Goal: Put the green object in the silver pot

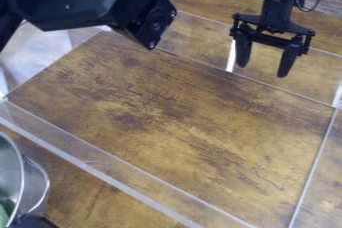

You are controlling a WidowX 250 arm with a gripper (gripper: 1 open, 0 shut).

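My gripper (265, 60) hangs open at the upper right, above the far edge of the wooden board (174, 112). Its two dark fingers (243, 52) point down with nothing between them. The silver pot (27, 184) shows only as a curved grey rim in the bottom left corner. Inside it, at the very edge of the picture, a sliver of the green object (6, 212) is visible. The gripper is far from both, diagonally across the board.
A bulky black arm part (94, 7) fills the upper left, close to the camera. Clear acrylic walls (160, 197) enclose the wooden board on all sides.
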